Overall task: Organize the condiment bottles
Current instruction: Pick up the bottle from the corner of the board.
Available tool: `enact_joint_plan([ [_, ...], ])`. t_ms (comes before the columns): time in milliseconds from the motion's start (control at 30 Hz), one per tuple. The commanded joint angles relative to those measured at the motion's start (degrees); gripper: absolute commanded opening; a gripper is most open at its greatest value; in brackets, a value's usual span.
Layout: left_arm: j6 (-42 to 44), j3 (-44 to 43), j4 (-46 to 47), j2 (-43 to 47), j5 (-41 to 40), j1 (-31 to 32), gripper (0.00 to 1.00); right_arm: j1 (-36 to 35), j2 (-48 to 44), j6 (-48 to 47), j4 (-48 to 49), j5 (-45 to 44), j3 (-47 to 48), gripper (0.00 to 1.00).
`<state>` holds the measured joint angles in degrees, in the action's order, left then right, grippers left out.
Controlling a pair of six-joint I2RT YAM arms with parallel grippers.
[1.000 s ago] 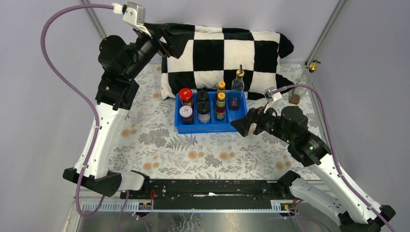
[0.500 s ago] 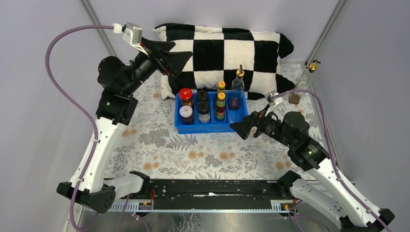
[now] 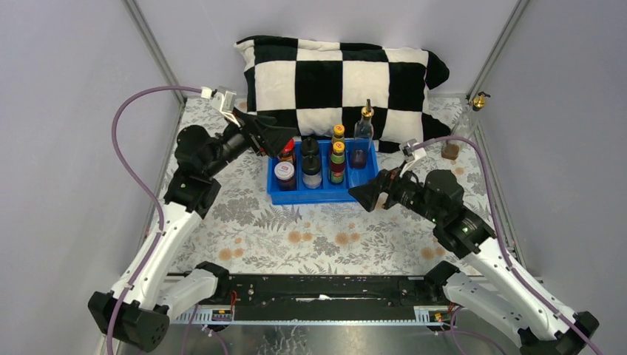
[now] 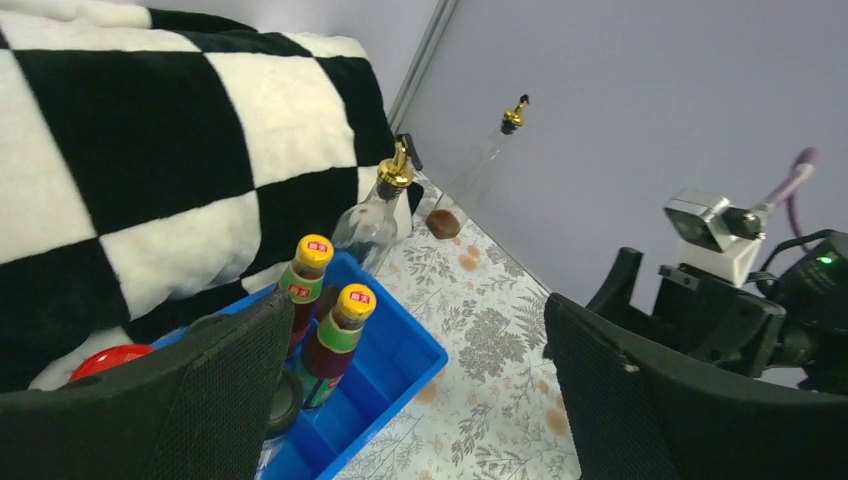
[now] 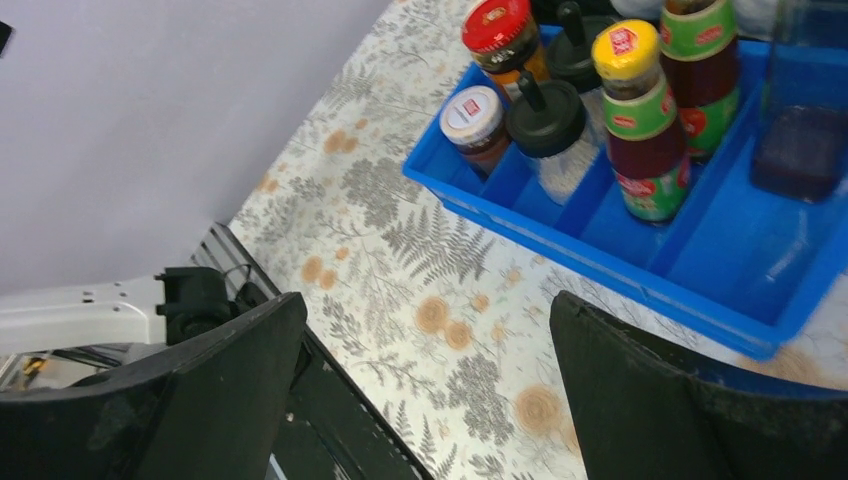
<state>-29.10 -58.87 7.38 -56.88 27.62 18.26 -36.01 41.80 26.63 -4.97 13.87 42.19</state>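
Observation:
The condiment bottles mostly stand in the blue tray (image 3: 325, 194). These are a red-lidded jar (image 5: 499, 33), a white-lidded jar (image 3: 285, 174), two black-capped jars (image 3: 311, 167), two yellow-capped sauce bottles (image 3: 337, 158) and one gold-spouted glass bottle (image 3: 362, 137). A second gold-spouted bottle (image 3: 463, 132) leans in the far right corner, off the tray. My left gripper (image 3: 284, 140) hovers open over the tray's back-left corner, partly covering the red-lidded jar. My right gripper (image 3: 368, 195) hangs open just off the tray's front-right corner, holding nothing.
A black-and-white checkered pillow (image 3: 344, 78) lies right behind the tray. Metal frame posts (image 3: 494, 52) and grey walls close in both sides. A black rail (image 3: 325, 285) runs along the near table edge. Floral cloth (image 3: 296, 233) covers the table.
My left arm has swung down from high by the pillow's left end to the tray's back-left corner. The right gripper has crept slightly left. Both stayed open.

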Motion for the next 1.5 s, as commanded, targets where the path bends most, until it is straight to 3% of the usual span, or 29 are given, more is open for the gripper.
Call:
enact_joint_plan([
  [0, 3.66, -4.3, -5.72, 4.09, -4.06, -0.24, 0.99, -0.38, -5.24, -4.79, -9.47, -5.2, 5.16, 1.0],
  [133, 6.58, -10.57, -17.51, 5.81, -7.99, -0.24, 0.99, -0.38, -10.1, -6.54, -17.59, -7.45, 7.73, 1.0],
  [267, 7.88, -13.58, -21.77, 6.77, -8.89, -0.24, 0.99, -0.42, -10.95, -7.65, -20.56, -8.0, 8.69, 1.0],
  [500, 5.82, -8.13, -15.45, 2.71, -3.52, -0.24, 0.99, -0.38, -1.56, -2.54, -5.26, -0.44, 7.21, 1.0],
  [700, 4.79, -5.56, -15.0, 5.59, -4.79, -0.24, 0.99, -0.38, -1.95, -5.19, -7.58, -4.83, 9.4, 1.0],
  [767, 2.61, -2.98, -9.05, 5.46, -1.69, -0.24, 0.99, -0.44, 1.38, -3.41, -3.96, -0.79, 9.77, 1.0],
  [833, 1.32, -3.88, -8.87, 3.26, 0.73, -0.24, 0.99, -0.38, 5.42, -2.79, -3.35, 1.19, 11.71, 1.0],
  [967, 4.82, -4.22, -16.6, 4.96, -3.09, -0.24, 0.99, -0.38, 3.18, -8.65, -10.56, -7.6, 13.88, 1.0],
  [1100, 6.42, -1.17, -22.21, 6.83, -9.74, -0.24, 0.99, -0.38, 3.52, -14.35, -18.65, -25.6, 16.56, 1.0],
  [1267, 5.3, 3.11, -25.49, 7.52, -11.46, -0.24, 0.99, 3.14, 11.83, -16.27, -24.9, -49.78, 24.12, 1.0],
  [1367, 4.74, 6.01, -25.13, 9.65, -12.47, -0.24, 0.99, 11.64, 17.6, -13.6, -26.46, -53.99, 27.61, 1.0],
  [1467, 4.19, 7.61, -24.32, 10.85, -11.57, -0.24, 0.99, 19.59, 21.61, -10.51, -23.94, -52.16, 26.84, 1.0],
])
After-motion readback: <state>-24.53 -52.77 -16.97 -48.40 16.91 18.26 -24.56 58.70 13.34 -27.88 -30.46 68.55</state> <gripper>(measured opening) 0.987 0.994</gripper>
